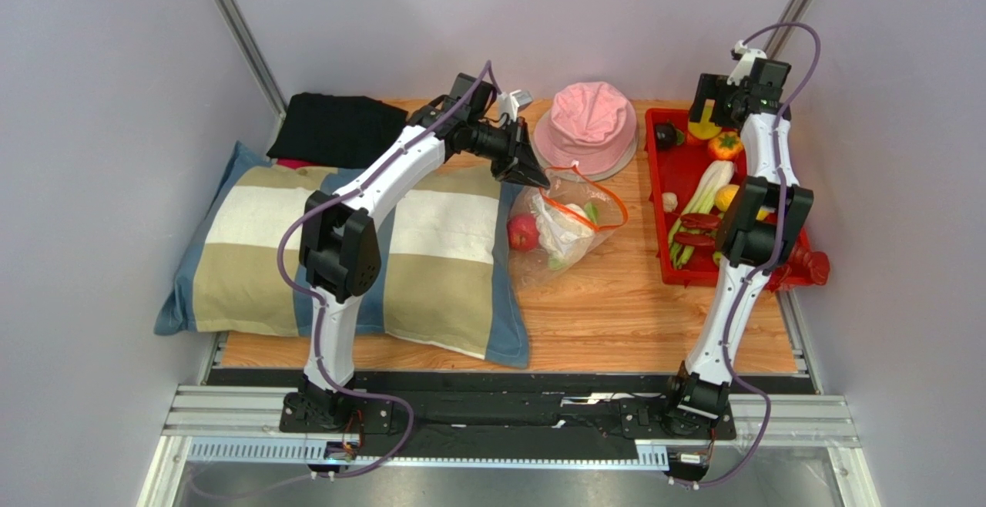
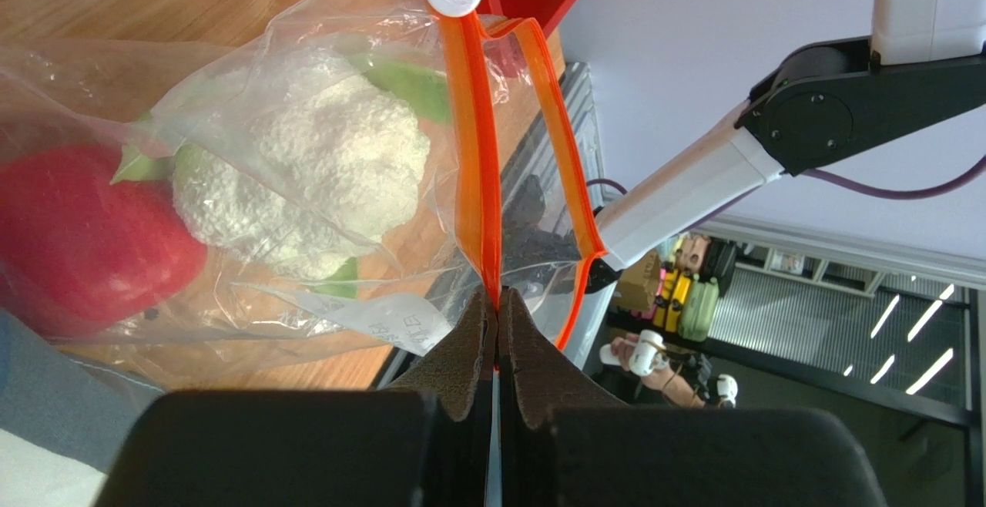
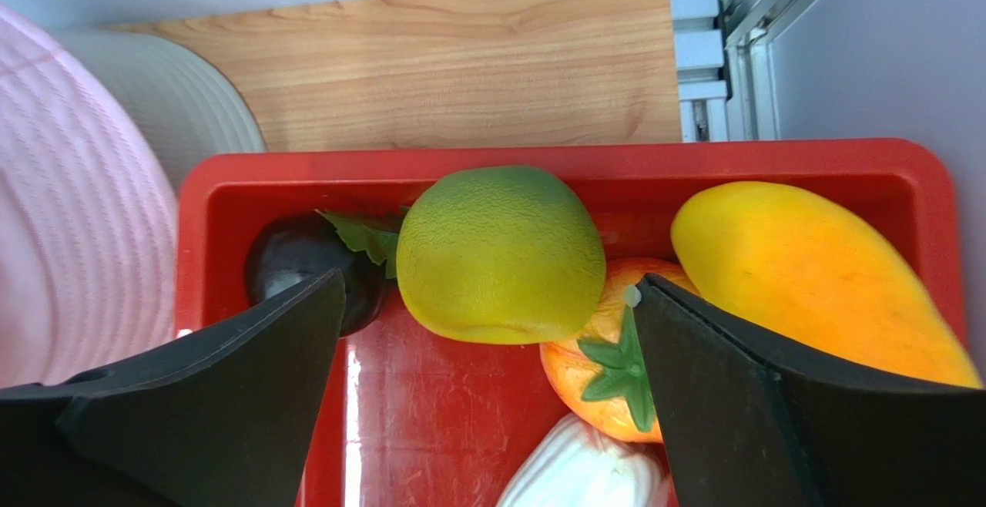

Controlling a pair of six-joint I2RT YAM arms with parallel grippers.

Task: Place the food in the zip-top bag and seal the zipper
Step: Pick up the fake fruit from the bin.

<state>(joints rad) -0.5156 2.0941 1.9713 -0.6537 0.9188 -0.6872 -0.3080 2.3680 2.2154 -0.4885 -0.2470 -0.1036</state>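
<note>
- The left end effector [image 2: 498,313] is fully closed, pinching one side of the orange zipper [image 2: 477,160] at the end of the bag's mouth. The other side of the strip bows away from it, so the mouth stands open.
- The bag [image 1: 567,227] lies on the wooden surface [image 1: 625,311] near the middle, just right of the striped pillow [image 1: 440,253]. Inside it are a white cauliflower [image 2: 313,172] and a red fruit [image 2: 81,253], pressed against each other.
- The step in hand looks like loading: some food is already bagged, more waits in the tray [image 3: 556,160] at the far right, and the zipper is not yet sealed.
- The right end effector [image 3: 488,287] is spread wide and holds nothing. It hangs over the far end of the tray with a green fruit [image 3: 500,255] between its fingers, which show no contact with it.
- Beside that fruit are a dark fruit [image 3: 289,270] on the left and a small orange fruit [image 3: 585,374] and a mango [image 3: 799,264] on the right.
- The next move likely calls for lowering and closing on the green fruit alone, then carrying it left to the open mouth.
</note>
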